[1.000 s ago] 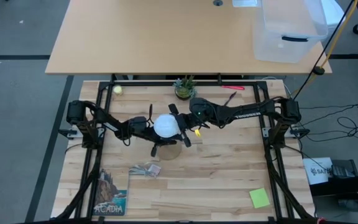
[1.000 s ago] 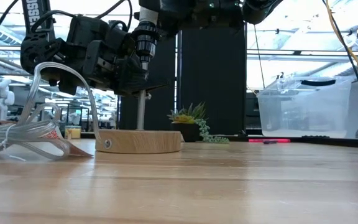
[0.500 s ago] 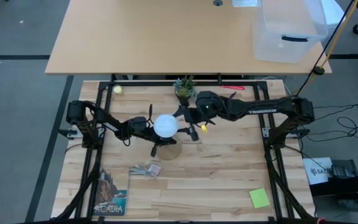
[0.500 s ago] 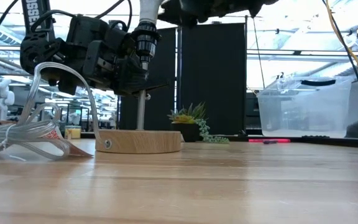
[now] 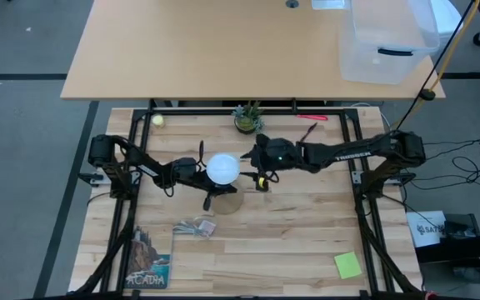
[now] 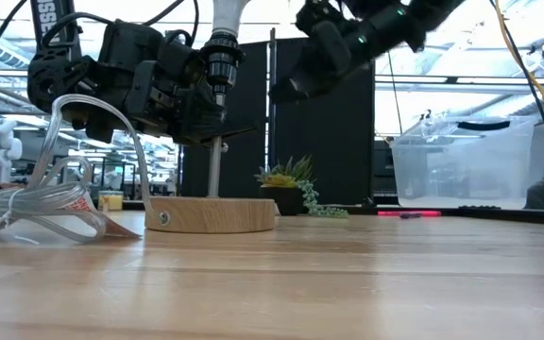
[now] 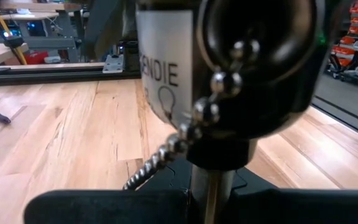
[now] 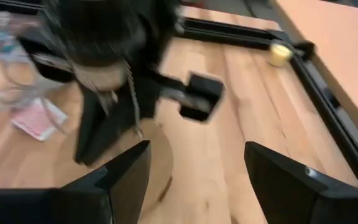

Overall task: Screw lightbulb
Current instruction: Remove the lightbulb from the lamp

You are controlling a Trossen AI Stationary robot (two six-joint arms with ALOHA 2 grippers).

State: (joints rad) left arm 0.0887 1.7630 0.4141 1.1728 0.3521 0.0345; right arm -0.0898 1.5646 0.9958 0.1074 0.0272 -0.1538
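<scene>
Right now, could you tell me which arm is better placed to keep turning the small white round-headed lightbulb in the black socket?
The right. Its open gripper hangs beside the small white round-headed lightbulb and is free to take it. The left gripper sits at the black socket, apparently steadying the round wooden stand.

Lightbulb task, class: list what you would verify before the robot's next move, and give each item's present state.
1. The lightbulb stands upright in the black socket: ok.
2. How far the bulb's threads are screwed in: cannot tell, the socket hides them.
3. The left end effector is closed on the post of the wooden stand, bracing it: ok.
4. The stand's base lies flat on the table: ok.
5. The right end effector has its fingers open and sits beside the bulb without touching it, ready to grip: ok.
</scene>
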